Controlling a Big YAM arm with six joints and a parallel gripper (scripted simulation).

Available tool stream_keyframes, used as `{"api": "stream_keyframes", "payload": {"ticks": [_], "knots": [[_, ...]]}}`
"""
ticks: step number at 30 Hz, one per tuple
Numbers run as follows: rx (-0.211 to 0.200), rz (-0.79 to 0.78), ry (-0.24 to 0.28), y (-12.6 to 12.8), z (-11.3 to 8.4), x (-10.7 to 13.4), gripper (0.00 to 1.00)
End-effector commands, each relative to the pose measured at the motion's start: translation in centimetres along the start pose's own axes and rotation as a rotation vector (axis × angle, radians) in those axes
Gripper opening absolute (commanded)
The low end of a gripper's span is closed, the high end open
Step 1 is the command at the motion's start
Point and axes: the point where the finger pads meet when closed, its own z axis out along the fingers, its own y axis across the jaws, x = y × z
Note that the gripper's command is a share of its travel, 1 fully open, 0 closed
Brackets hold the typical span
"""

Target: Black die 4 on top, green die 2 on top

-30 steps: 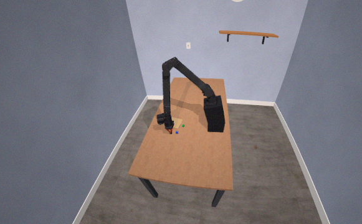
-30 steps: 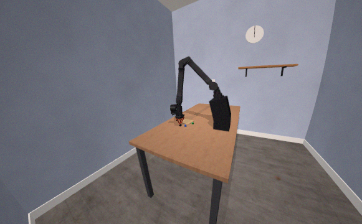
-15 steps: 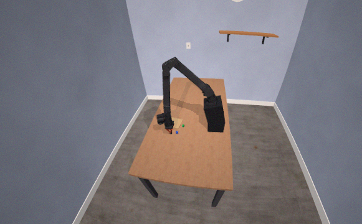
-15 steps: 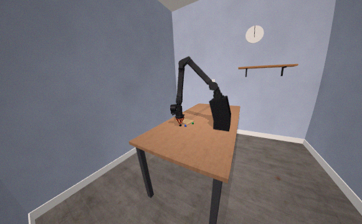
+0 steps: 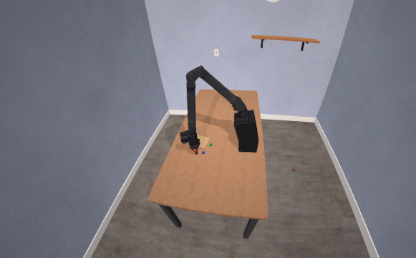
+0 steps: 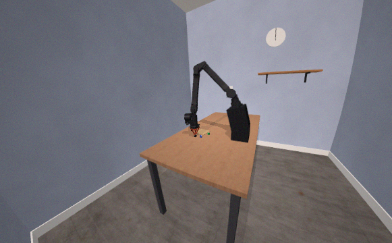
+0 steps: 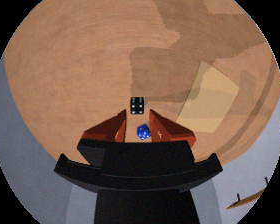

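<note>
There are three dice: one black die, one blue die and one green die. There is one mat, one table, one arm, one shelf and one clock.
</note>
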Motion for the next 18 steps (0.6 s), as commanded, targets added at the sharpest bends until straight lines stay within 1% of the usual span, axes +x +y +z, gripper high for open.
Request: {"api": "stream_keyframes", "payload": {"ticks": [1,18], "knots": [[-0.005,-0.004,-0.021,0.12,-0.14,-1.27,0.33],[-0.002,-0.005,-0.011,0.00,-0.07,-0.84,0.33]]}}
